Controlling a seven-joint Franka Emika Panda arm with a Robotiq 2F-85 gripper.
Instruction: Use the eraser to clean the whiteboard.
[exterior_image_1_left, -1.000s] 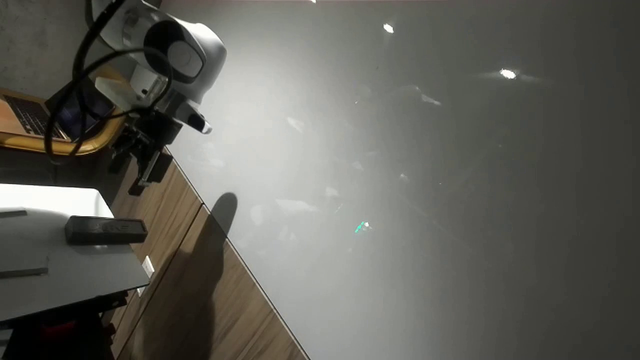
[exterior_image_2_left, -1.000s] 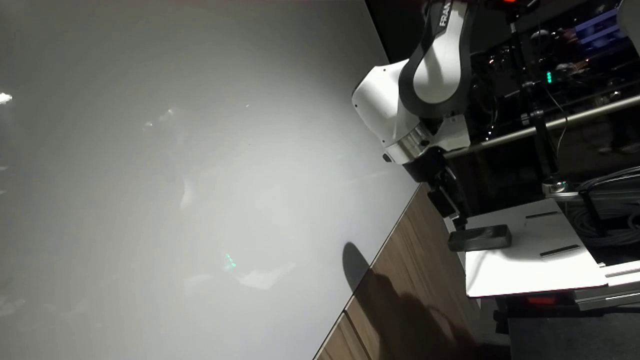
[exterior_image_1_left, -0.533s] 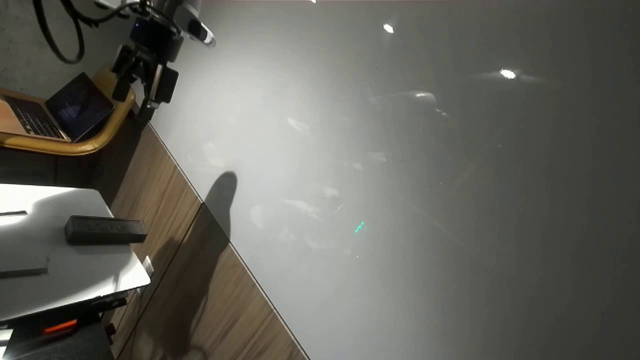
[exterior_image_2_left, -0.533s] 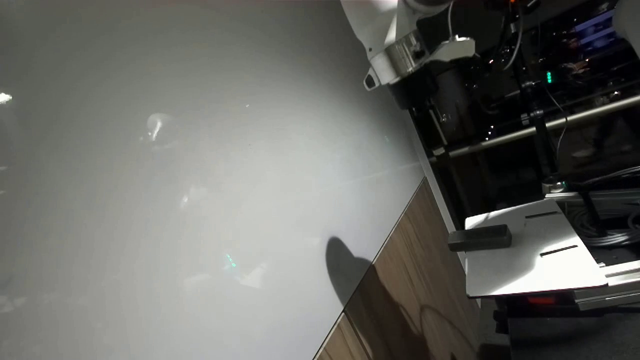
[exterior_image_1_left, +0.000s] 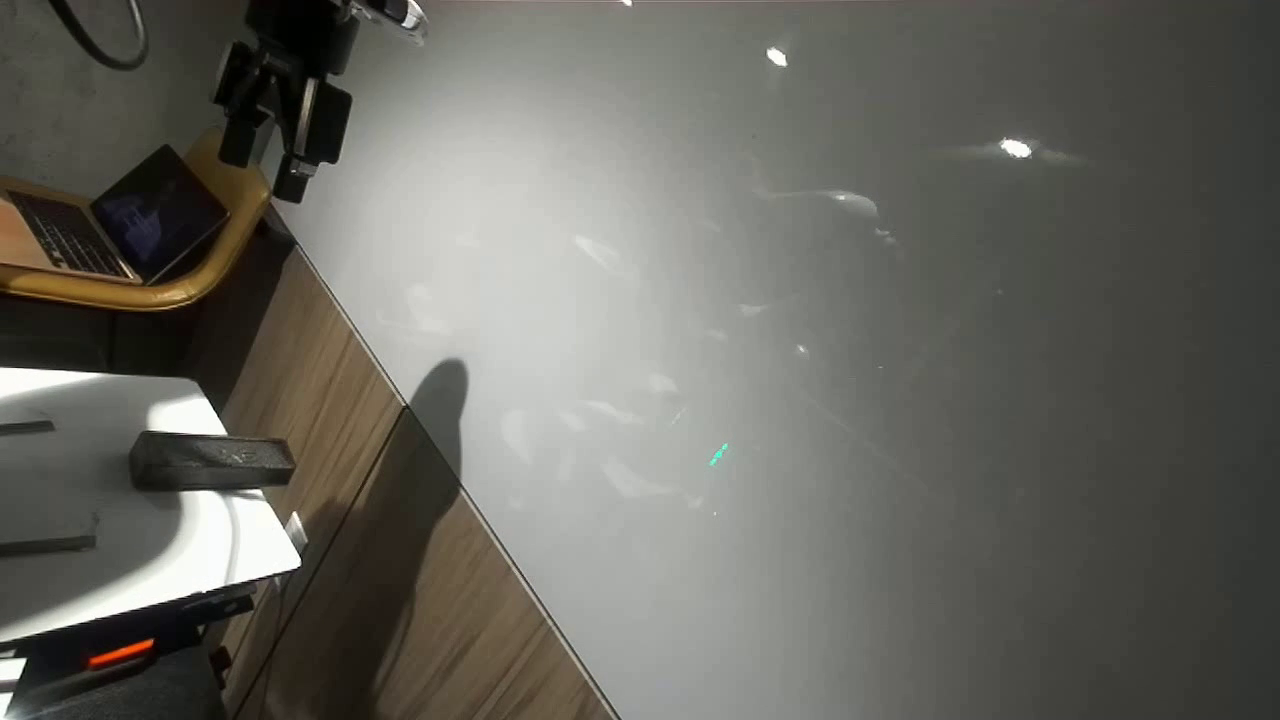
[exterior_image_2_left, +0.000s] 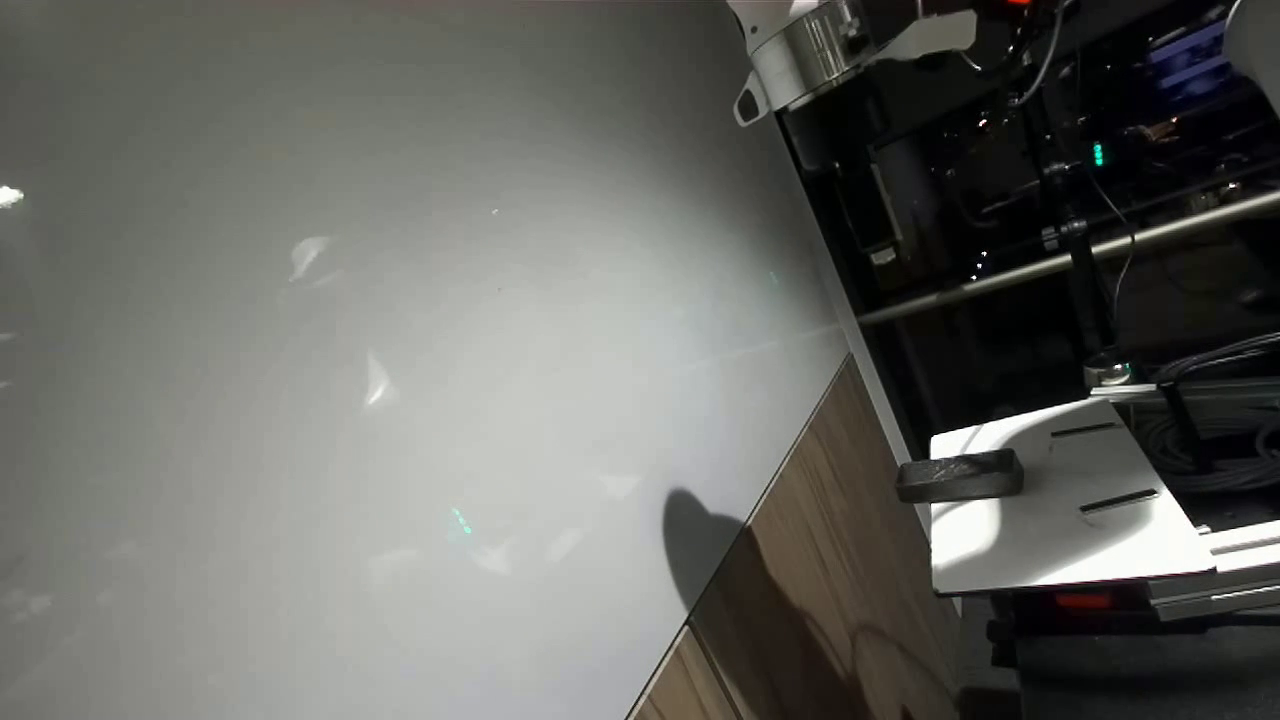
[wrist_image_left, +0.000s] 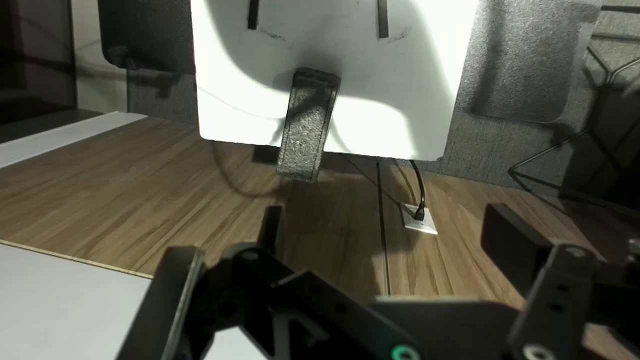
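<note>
The eraser (exterior_image_1_left: 212, 462) is a dark oblong block on the small white tabletop (exterior_image_1_left: 215, 570), one end jutting past its edge. It also shows in an exterior view (exterior_image_2_left: 960, 476) and in the wrist view (wrist_image_left: 307, 127). The whiteboard (exterior_image_1_left: 800, 420) is large and glossy, with light reflections; it fills much of both exterior views (exterior_image_2_left: 450, 350) and shows at the wrist view's lower left (wrist_image_left: 60, 305). My gripper (exterior_image_1_left: 266, 170) is above and apart from the eraser, beside the whiteboard's edge. In the wrist view my gripper (wrist_image_left: 389, 232) has its fingers wide apart with nothing between them.
A wood panel (exterior_image_1_left: 470, 590) borders the whiteboard below. A wall outlet (wrist_image_left: 420, 222) with a black cable sits in it. An open laptop (exterior_image_1_left: 160, 215) rests on a yellow chair (exterior_image_1_left: 185, 290). A metal rail (exterior_image_2_left: 1070, 260) and cables (exterior_image_2_left: 1230, 440) stand behind the tabletop.
My gripper has moved up and away from the tabletop and eraser, faster at first, then a little more. Its shadow on the whiteboard has shifted slightly. The eraser has not moved.
</note>
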